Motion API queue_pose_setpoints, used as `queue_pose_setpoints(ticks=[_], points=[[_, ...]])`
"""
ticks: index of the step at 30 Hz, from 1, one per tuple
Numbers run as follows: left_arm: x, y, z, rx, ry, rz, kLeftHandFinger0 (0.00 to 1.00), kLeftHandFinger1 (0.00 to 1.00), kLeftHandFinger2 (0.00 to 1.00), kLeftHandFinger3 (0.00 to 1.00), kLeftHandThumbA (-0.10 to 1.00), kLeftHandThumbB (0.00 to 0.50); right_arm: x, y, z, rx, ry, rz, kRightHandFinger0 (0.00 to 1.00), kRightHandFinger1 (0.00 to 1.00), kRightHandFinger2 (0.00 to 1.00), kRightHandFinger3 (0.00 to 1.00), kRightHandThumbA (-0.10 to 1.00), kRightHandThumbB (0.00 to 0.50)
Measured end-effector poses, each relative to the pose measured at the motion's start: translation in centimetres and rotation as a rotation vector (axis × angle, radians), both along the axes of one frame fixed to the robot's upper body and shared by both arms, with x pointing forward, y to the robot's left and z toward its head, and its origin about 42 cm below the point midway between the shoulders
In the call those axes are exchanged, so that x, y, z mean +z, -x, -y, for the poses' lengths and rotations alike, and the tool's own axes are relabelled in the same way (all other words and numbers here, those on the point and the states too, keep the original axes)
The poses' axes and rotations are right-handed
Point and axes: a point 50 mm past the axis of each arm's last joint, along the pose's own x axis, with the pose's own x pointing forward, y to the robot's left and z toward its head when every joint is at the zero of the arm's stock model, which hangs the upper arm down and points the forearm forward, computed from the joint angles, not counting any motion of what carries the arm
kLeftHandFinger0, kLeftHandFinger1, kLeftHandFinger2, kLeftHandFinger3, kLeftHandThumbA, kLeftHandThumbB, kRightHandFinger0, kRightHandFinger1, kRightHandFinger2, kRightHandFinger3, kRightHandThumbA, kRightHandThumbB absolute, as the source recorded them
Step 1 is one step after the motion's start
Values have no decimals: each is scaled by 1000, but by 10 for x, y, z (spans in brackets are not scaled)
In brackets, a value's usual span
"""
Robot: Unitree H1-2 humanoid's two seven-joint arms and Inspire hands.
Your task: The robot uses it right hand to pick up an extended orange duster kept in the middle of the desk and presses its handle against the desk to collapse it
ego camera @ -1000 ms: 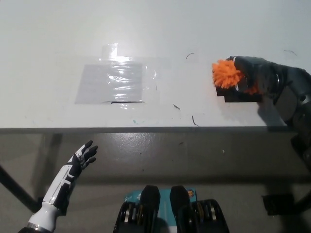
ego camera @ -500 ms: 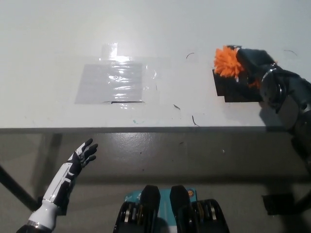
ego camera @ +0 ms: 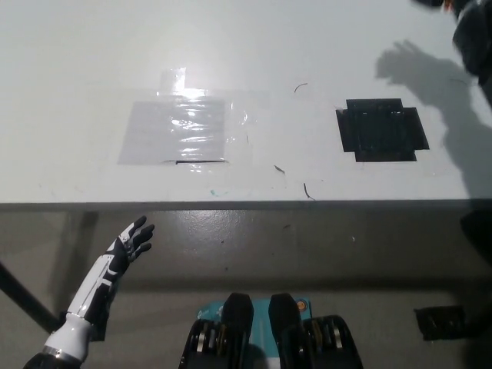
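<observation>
I'm looking down on the white desk (ego camera: 254, 46), which fills the upper half of my view, its front edge running straight across above my left hand. My right arm (ego camera: 475, 34) is only a dark blurred shape at the top right corner, up over the far right side of the desk and mostly out of shot, so I cannot tell whether the right hand is holding anything or how its fingers are set. It throws a broad grey shadow (ego camera: 442, 100) across the desk, below and to the left of the arm. Well off to the arm's left a clear plastic sheet (ego camera: 178, 131) lies taped flat, catching glare, and it sits up and to the right of my left hand. A black taped square (ego camera: 381, 131) lies flat on the desk, below the arm and just left of the shadow. My left hand (ego camera: 129, 244) hangs low over the floor in front of the desk, empty, fingers spread apart. The orange duster: only a tiny orange fleck (ego camera: 444, 3) shows at the very top edge beside the arm, too small to be sure of
</observation>
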Motion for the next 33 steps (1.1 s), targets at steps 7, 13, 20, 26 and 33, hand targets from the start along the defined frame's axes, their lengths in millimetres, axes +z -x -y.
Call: queue_pose_setpoints(ticks=[7,13,20,26,33], points=[[-1,1,0,0,1,-2,1000,1000,1000,1000,1000,311,57,6,-14,92,-354,161,0,240,715,684,-100,105],[-4,4,0,1,2,-12,1000,1000,1000,1000,1000,321,56,6,-31,151,-657,153,0,234,668,683,-100,112],[-6,7,-1,3,2,-20,1000,1000,1000,1000,1000,315,43,4,-54,226,-983,88,13,320,675,672,-100,89],[-6,7,-1,3,2,-20,1000,1000,1000,1000,1000,319,28,3,-60,266,-1237,37,0,290,703,647,-100,75],[-5,7,-1,3,2,-18,1000,1000,1000,1000,1000,335,8,2,-70,296,-1424,-15,0,328,707,706,-100,81]])
